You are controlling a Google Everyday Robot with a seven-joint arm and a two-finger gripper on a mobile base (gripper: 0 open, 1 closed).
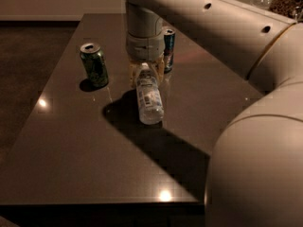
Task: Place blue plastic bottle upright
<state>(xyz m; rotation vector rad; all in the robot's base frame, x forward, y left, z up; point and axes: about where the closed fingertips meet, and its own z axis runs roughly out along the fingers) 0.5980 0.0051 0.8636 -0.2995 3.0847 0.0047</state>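
The blue plastic bottle [149,100] is clear with a white-and-blue label. It lies on the dark table [71,141], base toward the camera and cap end pointing away. My gripper [146,73] comes down from above at the cap end. Its fingers [134,75] are closing on both sides of the bottle's neck, and the cap shows between them. The bottle is not upright.
A green can [94,64] stands upright to the left of the gripper. A slim blue-silver can [168,49] stands just behind and to the right of the gripper. My large arm [255,126] fills the right side. The table's front edge is near the bottom.
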